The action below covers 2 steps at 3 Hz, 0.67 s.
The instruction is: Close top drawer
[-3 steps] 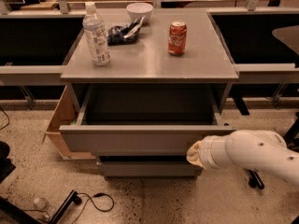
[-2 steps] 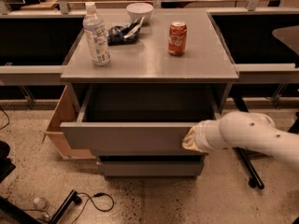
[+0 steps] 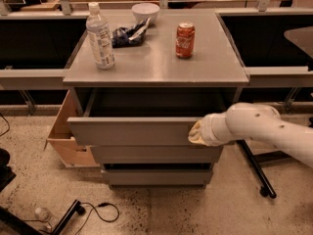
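Standing left of the cabinet [image 3: 156,70] was a cardboard box [image 3: 62,142], contents hidden. On top sat a water bottle [image 3: 100,35], a bowl [image 3: 145,12] and a soda can [image 3: 185,40]. The top drawer [image 3: 132,131] hung partly pulled out, interior shadowed. The gripper [image 3: 195,132] met its front's right end, clenched or released I couldn't tell.

Warm light falls on a speckled terrazzo floor [image 3: 161,209] across the lower frame, where a black cable [image 3: 100,205] curls at lower left near a cardboard box [image 3: 63,141]. A grey bench ledge [image 3: 29,76] runs at mid-left. The gripper [image 3: 195,132] sits right of centre.
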### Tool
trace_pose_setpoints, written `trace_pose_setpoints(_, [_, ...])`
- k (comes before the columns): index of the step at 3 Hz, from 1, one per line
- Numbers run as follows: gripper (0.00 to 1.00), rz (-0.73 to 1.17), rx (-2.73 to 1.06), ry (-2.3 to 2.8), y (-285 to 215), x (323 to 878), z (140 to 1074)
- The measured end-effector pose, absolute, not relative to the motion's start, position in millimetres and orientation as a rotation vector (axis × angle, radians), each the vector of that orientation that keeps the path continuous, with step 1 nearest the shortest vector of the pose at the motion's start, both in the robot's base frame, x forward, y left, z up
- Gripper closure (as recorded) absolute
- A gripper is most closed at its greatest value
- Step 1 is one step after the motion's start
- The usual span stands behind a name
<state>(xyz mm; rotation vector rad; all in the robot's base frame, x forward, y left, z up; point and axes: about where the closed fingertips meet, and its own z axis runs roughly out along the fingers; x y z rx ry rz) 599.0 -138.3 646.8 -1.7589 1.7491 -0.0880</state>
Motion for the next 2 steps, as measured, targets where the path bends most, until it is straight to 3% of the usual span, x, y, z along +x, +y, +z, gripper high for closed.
trace_pose_setpoints(1, [1.0,-0.08,-1.781,1.727,-133.6,610.3,644.6])
trace_pose_setpoints(2, [0.81,-0.08,-1.781,1.727,-133.5,610.3,644.6])
